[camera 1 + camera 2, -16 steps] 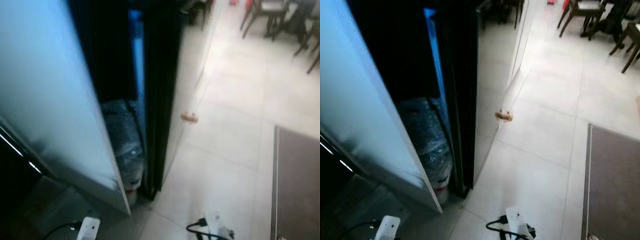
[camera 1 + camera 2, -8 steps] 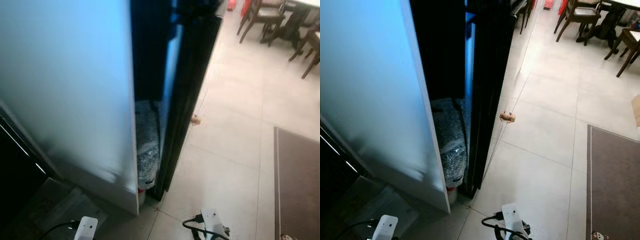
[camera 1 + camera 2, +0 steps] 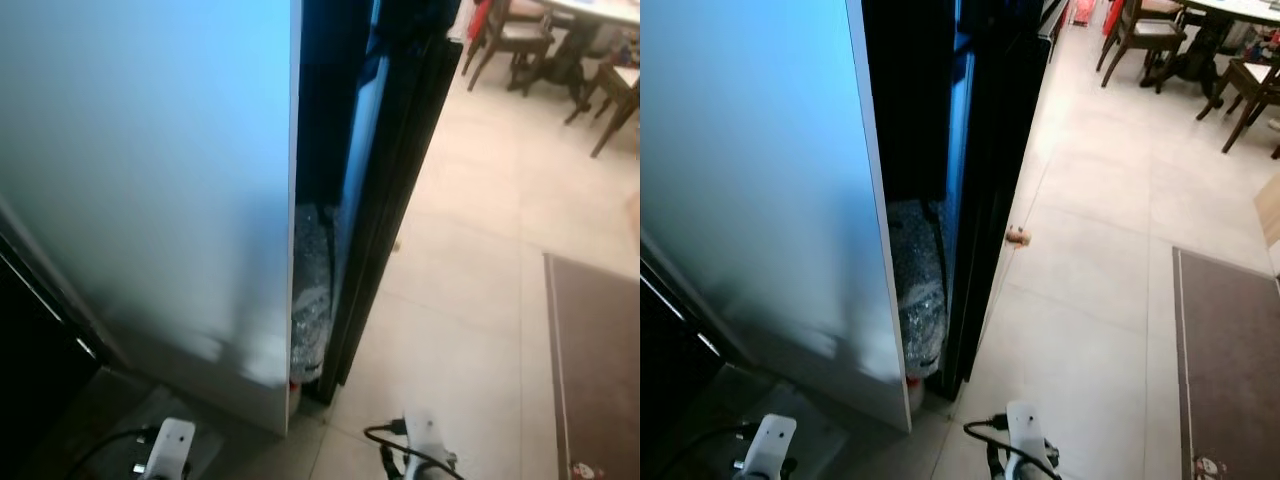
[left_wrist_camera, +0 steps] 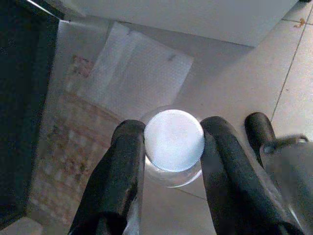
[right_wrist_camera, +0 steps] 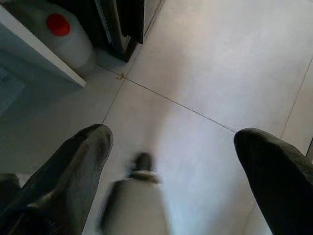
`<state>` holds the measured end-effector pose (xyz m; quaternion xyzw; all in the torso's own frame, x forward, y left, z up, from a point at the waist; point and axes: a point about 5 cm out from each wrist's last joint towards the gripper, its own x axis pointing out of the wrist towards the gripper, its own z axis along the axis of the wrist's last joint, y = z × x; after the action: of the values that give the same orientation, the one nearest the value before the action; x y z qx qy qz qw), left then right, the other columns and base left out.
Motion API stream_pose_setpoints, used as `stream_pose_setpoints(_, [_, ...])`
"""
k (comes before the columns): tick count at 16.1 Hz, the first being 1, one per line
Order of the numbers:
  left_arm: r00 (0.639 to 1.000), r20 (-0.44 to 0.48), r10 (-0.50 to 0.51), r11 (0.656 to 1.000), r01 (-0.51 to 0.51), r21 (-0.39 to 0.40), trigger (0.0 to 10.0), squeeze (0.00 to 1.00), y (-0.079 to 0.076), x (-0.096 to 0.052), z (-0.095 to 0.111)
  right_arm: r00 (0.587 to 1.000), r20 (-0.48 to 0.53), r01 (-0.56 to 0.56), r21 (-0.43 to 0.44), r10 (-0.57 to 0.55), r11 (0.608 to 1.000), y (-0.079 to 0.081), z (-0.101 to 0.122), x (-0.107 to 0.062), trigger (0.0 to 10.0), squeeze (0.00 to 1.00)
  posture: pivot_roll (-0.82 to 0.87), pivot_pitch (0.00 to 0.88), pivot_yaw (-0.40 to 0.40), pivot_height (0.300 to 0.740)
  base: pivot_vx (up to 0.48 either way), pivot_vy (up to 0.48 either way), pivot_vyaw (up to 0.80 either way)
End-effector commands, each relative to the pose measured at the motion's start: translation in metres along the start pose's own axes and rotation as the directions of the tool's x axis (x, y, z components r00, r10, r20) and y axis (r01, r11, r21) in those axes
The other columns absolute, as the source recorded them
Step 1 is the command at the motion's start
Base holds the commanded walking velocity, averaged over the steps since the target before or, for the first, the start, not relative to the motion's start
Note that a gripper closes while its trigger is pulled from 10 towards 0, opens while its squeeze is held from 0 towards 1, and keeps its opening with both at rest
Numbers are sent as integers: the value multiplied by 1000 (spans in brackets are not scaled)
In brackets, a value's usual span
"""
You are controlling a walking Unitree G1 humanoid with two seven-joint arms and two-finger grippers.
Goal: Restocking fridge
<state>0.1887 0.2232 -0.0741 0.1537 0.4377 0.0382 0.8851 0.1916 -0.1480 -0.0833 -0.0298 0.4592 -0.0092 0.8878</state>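
My left gripper (image 4: 173, 144) is shut on a clear bottle with a white ribbed cap (image 4: 173, 139), seen from above between the two black fingers (image 4: 128, 147), over the floor and a sheet of bubble wrap. My right gripper (image 5: 176, 147) hangs open above pale floor tiles, nothing between its fingers. In the eye views a tall pale panel (image 3: 760, 200) stands close on the left, and a glossy black fridge side (image 3: 990, 200) stands beside it. A narrow dark gap separates them. Both wrists (image 3: 765, 445) (image 3: 1025, 430) show low at the bottom edge.
A jug (image 3: 923, 320) with a red cap (image 5: 58, 24) stands at the foot of the gap. A small brown object (image 3: 1017, 236) lies on the tiles. A dark rug (image 3: 1225, 360) lies to the right, with chairs and a table (image 3: 1180, 40) far back.
The camera has swung and come nearer, so the pale panel takes more of the left and the gap looks narrower. Nothing itself has visibly moved.
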Motion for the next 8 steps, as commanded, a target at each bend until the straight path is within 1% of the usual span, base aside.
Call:
stream_pose_setpoints(1, [1000, -14, -15, 1000, 15, 11, 10000, 0, -3, 0, 0, 1000, -16, 21, 14, -21, 1000, -5, -3, 0, 10000, 0, -27, 0, -10, 740, 0, 281, 0])
stream_pose_setpoints(2, [1000, -11, -16, 1000, 16, 12, 10000, 0, -3, 1, 1, 1000, -18, 23, 29, -23, 999, -5, -2, 0, 10000, 0, -27, 0, -13, 740, 0, 0, -788])
stream_pose_setpoints(7, [1000, 1, -15, 1000, 15, 4, 10000, 0, -4, 2, 9, 999, -11, 37, 29, -37, 999, -8, 4, 1, 10000, 0, -22, 0, -36, 740, 0, 0, -774])
stream_pose_setpoints(8, [1000, -1, -16, 1000, 16, 2, 10000, 0, -5, 2, 8, 999, -6, 42, 30, -42, 999, -8, 5, 1, 10000, 0, -27, 0, -40, 740, 0, 0, 0])
